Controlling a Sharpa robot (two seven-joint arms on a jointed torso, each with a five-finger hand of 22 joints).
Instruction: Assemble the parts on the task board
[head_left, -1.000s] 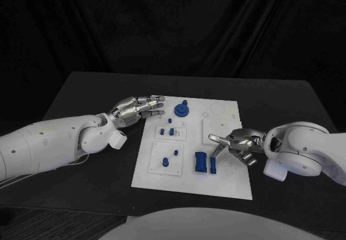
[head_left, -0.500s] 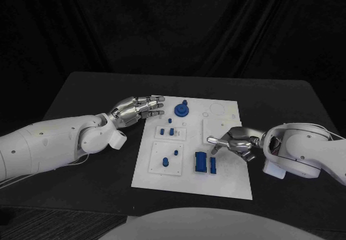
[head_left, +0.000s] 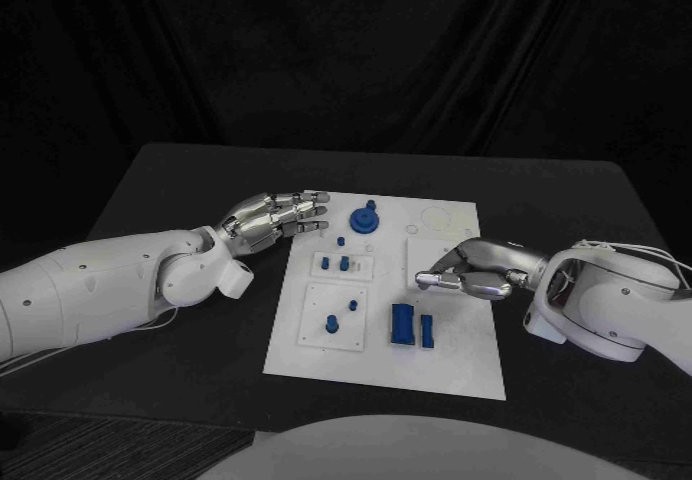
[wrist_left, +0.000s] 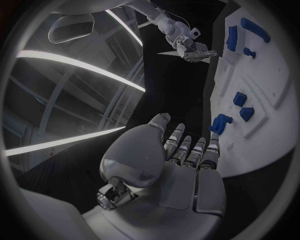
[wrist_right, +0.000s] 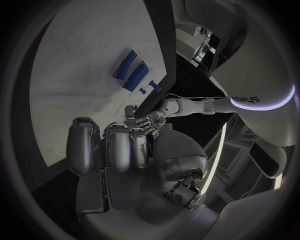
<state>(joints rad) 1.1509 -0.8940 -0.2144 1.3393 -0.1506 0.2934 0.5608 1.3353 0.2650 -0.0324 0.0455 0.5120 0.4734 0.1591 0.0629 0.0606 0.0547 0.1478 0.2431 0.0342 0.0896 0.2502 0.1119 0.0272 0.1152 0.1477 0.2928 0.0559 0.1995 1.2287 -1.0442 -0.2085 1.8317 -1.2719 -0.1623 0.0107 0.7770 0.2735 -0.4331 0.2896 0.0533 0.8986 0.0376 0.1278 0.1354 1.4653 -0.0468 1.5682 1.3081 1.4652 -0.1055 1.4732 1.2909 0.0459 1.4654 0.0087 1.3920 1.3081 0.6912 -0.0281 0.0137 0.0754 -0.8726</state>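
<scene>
On the black surface (head_left: 173, 170) sits our white task board (head_left: 454, 355), with small blue parts (head_left: 411, 326) lying near its front. They look light, rigid and smooth, best pinched across the long sides. Our right hand (head_left: 469, 272) hovers well above the board, fingers curled, holding nothing we can see. Our left hand (head_left: 274, 216) hovers over the board's far left corner, fingers loosely together, empty.

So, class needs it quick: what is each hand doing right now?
Left hand: holds nothing, fingers hovering over the task board's far left corner.
Right hand: holds nothing, fingers curled, above the board's right side.
</scene>
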